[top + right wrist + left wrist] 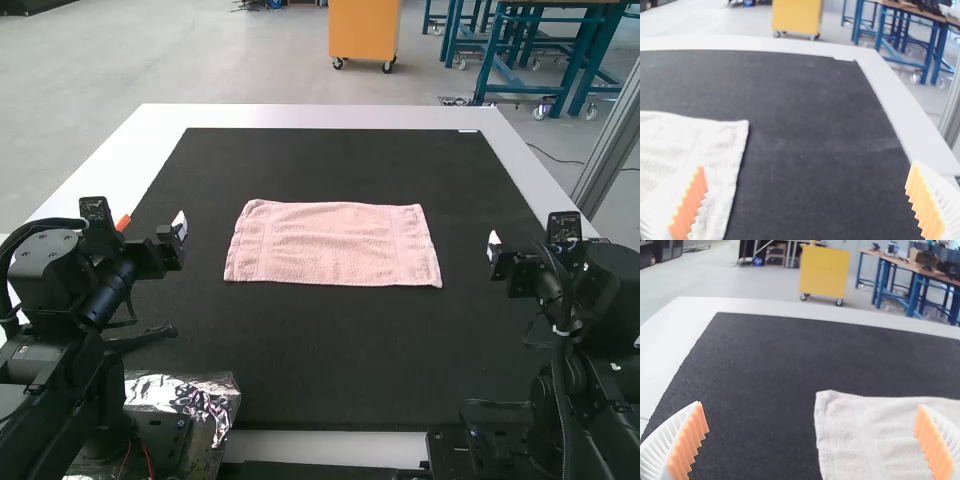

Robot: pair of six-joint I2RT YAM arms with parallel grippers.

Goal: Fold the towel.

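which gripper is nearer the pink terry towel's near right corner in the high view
Right. The right gripper is out to the right of that corner; the left gripper is beyond the pink terry towel's opposite, left end.

Towel [332, 246], centre of the high view: cloth, matt, rough pile
Mat [330, 350], around it: matt, fine-grained
Table border [320, 116], upper frame: smooth, pale
Foil [190, 392], lower left: metallic, glossy, crinkled
Finger pads [689, 444], lower corners of the left wrist view: matt, ridged
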